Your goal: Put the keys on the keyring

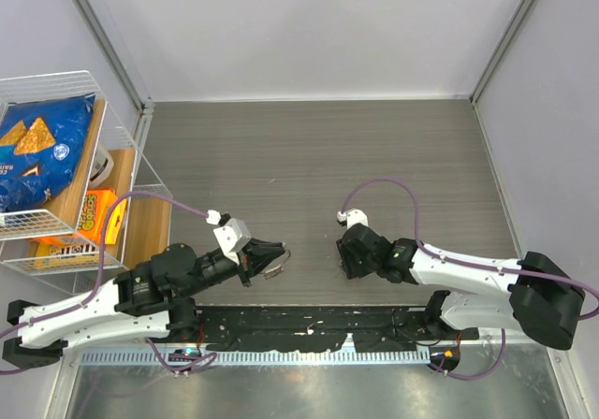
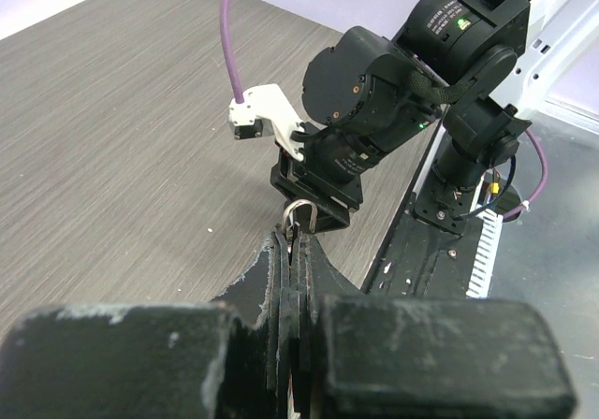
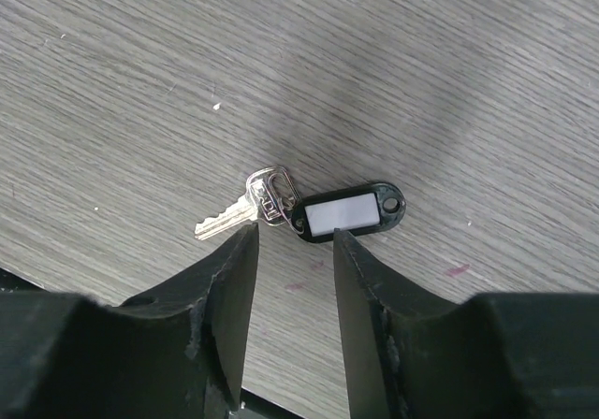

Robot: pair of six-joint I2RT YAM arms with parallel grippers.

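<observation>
My left gripper (image 1: pixel 279 254) (image 2: pixel 298 238) is shut on a thin silvery wire loop (image 2: pixel 298 214), by its look the keyring (image 1: pixel 275 268). Only its curved top sticks out of the fingertips, held well above the table. My right gripper (image 1: pixel 346 258) (image 3: pixel 294 236) points down, open and empty. Just beyond its fingertips one silvery key (image 3: pixel 227 219) lies flat on the wooden table (image 3: pixel 421 82). A small oval ring (image 3: pixel 284 191) joins it to a black tag with a white label (image 3: pixel 348 214). In the top view this key is hidden under the gripper. No other keys show.
A white wire rack (image 1: pixel 120 171) stands at the left edge with a blue chips bag (image 1: pixel 42 148) and an orange packet (image 1: pixel 95 215). A black base strip (image 1: pixel 309 325) runs along the near edge. Grey walls close the back and the sides.
</observation>
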